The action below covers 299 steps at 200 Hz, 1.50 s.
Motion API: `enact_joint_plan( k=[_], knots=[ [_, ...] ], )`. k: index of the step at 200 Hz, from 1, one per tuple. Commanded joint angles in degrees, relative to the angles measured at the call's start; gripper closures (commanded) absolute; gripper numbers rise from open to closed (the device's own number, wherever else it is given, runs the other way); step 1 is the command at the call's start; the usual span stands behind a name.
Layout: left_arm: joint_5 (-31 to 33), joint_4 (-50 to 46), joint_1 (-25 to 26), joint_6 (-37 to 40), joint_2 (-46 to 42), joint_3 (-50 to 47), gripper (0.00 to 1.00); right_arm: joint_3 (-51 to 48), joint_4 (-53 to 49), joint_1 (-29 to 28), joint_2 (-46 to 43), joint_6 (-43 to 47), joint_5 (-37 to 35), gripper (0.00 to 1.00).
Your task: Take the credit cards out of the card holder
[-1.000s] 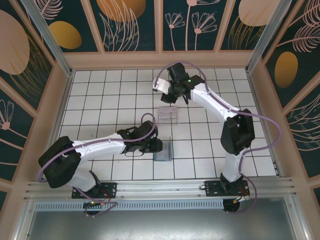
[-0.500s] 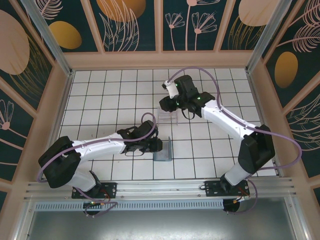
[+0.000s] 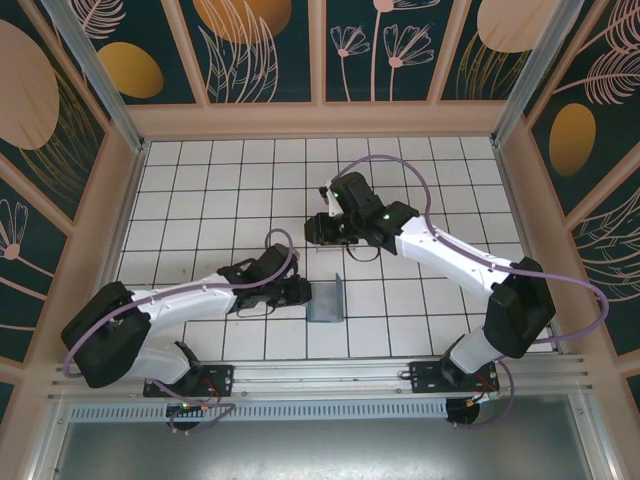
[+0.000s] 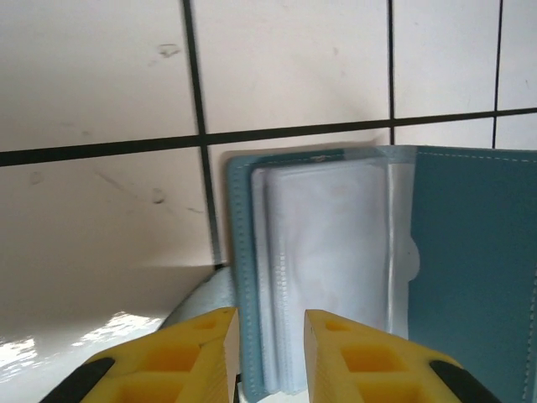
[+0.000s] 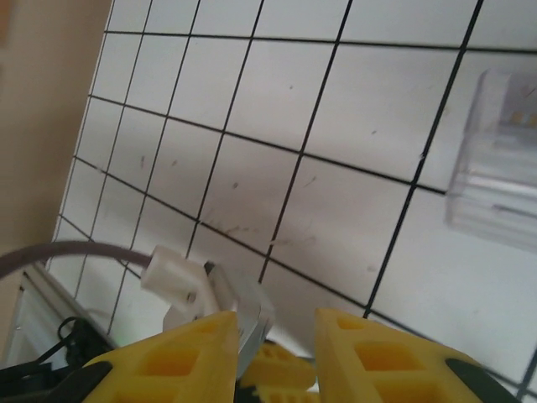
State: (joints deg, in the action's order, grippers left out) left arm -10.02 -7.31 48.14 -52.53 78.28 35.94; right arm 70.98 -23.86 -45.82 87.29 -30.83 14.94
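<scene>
**Card holder laid open, visible sleeves bare: the late part of the task**

Nearest the arm bases, the left gripper (image 3: 303, 292) lies low over the tiled surface (image 3: 200, 200), pointing toward 3 o'clock. Its yellow fingers (image 4: 180, 361) stand a narrow gap apart. In the left wrist view the lower edge of the sleeve stack falls within that gap, but whether the pads press on it cannot be told.

Just beside this gripper, at its 3 o'clock, the card holder (image 3: 328, 298) lies opened on its back, with only its right cover standing up. It sits at about 6 o'clock from the middle of the surface. Its slate-blue cover (image 4: 478, 252) frames a stack of clear plastic sleeves (image 4: 327, 252). These look pale and see-through, and no dark card can be made out in them; the leaves behind the front one are hidden.

Farther off, at 12 o'clock from the holder, the right gripper (image 3: 314, 230) hovers above the surface, its jaws narrowly apart with nothing clamped between them. At 2 o'clock in the right wrist view a clear plastic box (image 5: 495, 168) rests on the tiles, its contents too blurred to name.

Judged from this layout, most of the work looks done. What is left would be to check the hidden leaves and draw out any credit cards lodged there.
</scene>
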Motion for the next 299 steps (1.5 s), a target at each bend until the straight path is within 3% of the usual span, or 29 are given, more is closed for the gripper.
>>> enact_joint_plan(
  k=[1, 51, 101, 215, 275, 299],
  knots=[
    [-1.3, 2.01, -1.7, -1.08, -2.96, -2.51, 0.72, -0.67, -1.19, -2.62, 0.93, -4.86, 1.95, 0.69],
    [-0.42, 1.86, -3.77, -1.9, -6.89, -5.96, 0.72, -0.82, -1.63, -7.5, 4.24, -7.58, 3.68, 0.69],
    [-0.17, 0.51, -3.88, -1.89, -7.7, -5.32, 0.72, -4.35, -4.64, -8.25, 4.82, -7.76, 1.27, 0.69],
    [-2.1, -4.77, -3.65, 2.01, -3.99, 2.19, 0.72, -19.45, -7.28, -6.18, -5.69, -10.21, -4.2, 0.68],
    [-0.17, -10.03, 2.23, 4.31, 4.23, 11.75, 0.74, -29.08, -5.31, -1.83, -12.24, -10.98, -4.4, 0.7],
    [-0.38, -10.61, 3.7, 4.45, 7.36, 13.96, 0.81, -32.48, -3.21, -0.53, -13.49, -11.25, -3.57, 0.72]
  ],
)
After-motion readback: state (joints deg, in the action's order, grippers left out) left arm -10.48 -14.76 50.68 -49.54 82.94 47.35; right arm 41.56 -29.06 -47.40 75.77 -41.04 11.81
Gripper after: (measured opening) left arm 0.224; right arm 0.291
